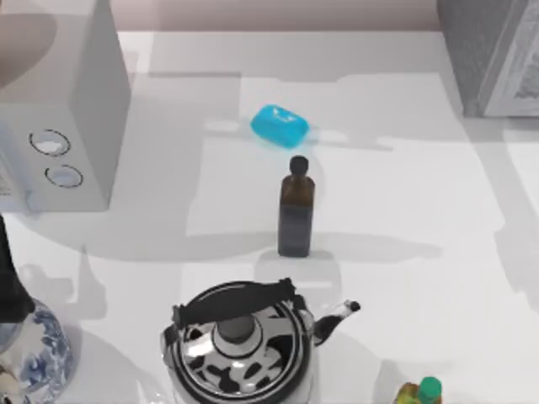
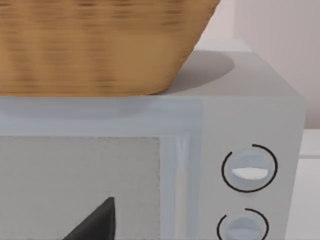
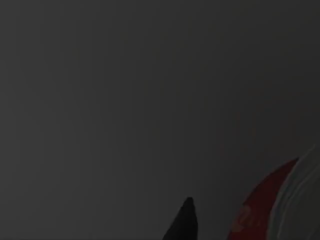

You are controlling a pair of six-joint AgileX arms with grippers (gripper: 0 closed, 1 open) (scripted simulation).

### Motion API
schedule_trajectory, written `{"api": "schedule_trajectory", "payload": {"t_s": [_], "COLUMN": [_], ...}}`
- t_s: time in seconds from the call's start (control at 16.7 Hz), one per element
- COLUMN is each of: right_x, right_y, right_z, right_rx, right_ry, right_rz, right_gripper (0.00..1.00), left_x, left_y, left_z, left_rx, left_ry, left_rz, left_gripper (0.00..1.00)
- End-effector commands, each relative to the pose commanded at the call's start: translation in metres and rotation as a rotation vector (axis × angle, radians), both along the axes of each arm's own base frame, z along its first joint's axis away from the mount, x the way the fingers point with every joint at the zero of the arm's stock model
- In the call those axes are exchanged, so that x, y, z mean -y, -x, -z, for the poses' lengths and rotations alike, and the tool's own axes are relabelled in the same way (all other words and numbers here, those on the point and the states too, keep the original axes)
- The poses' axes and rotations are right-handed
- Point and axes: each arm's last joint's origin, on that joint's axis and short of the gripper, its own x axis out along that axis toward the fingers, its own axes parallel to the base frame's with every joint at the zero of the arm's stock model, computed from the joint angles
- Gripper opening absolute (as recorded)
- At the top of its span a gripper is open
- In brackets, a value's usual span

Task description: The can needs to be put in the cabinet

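A: Nearest in the top view, what stands along the near edge of the table?

B: A black-and-white patterned kettle (image 1: pixel 240 349), a blue-and-white vase (image 1: pixel 34 353) at the left, and a tiny yellow bottle with a green cap (image 1: pixel 421 392) at the right. Behind the kettle stands a dark brown bottle (image 1: pixel 296 210), upright, no label readable. Farther back lies a blue soap-like block (image 1: pixel 280 125).

A: And the far corners?

B: At the left, a light grey box with two round dials (image 1: pixel 63 126); the left wrist view faces its front, a wicker basket (image 2: pixel 100 45) sitting on top. At the right, the cabinet (image 1: pixel 493 55).

A: The can?

B: The right wrist view is dark; a red sliver of the can (image 3: pixel 260 205) sits close to the camera, with orange markings I cannot read. One dark fingertip (image 3: pixel 184 220) shows beside it. Whether either gripper is holding anything, I cannot tell.
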Motion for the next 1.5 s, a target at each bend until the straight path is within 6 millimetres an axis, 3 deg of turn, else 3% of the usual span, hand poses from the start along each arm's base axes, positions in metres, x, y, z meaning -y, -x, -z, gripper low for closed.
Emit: {"api": "schedule_trajectory", "payload": {"t_s": [0.36,1.14,1.5], "right_x": [0.0040,0.0040,0.0040], "right_y": [-0.0054,-0.0054,-0.0054], "right_z": [0.0029,0.0029,0.0029], "right_rx": [-0.003,-0.003,-0.003], "right_ry": [0.005,0.005,0.005], "right_rz": [0.016,0.016,0.016], "right_gripper": [0.00,0.98,1.00], "left_x": [0.0000,0.0000,0.0000], "left_y": [0.0000,0.0000,0.0000], "left_z": [0.0000,0.0000,0.0000], "left_rx": [0.000,0.000,0.000], "left_ry": [0.000,0.000,0.000], "left_rz": [0.000,0.000,0.000], "left_gripper": [1.00,1.00,1.00]}}
